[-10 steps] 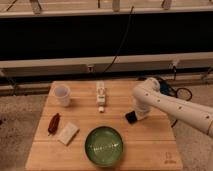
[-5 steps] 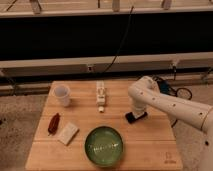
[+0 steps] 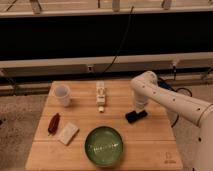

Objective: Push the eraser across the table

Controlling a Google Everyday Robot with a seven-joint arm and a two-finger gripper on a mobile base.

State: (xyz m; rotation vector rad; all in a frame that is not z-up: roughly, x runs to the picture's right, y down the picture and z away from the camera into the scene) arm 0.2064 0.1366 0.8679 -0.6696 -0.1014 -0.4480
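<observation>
Far left of the green bowl (image 3: pixel 104 145), a dark red oblong thing (image 3: pixel 53 123) and a pale cream block (image 3: pixel 68 133) lay close together on the table (image 3: pixel 150 144). A white cup (image 3: pixel 62 94) stood behind and left of the bowl, and a small white object (image 3: pixel 101 93) lay straight behind it. Behind and right of the bowl lay the eraser (image 3: pixel 136 116), flat and black, well inside the table's right edge. The gripper (image 3: pixel 138 107) stood at the eraser's far side from the bowl, fingers closed together and holding nothing, its tip raised above the slab.

To push well, the closed tip probably needed to be low against the eraser's long edge, near its middle, so the slab slid straight rather than spun. The stroke should have passed behind the bowl's rim, not into it.
</observation>
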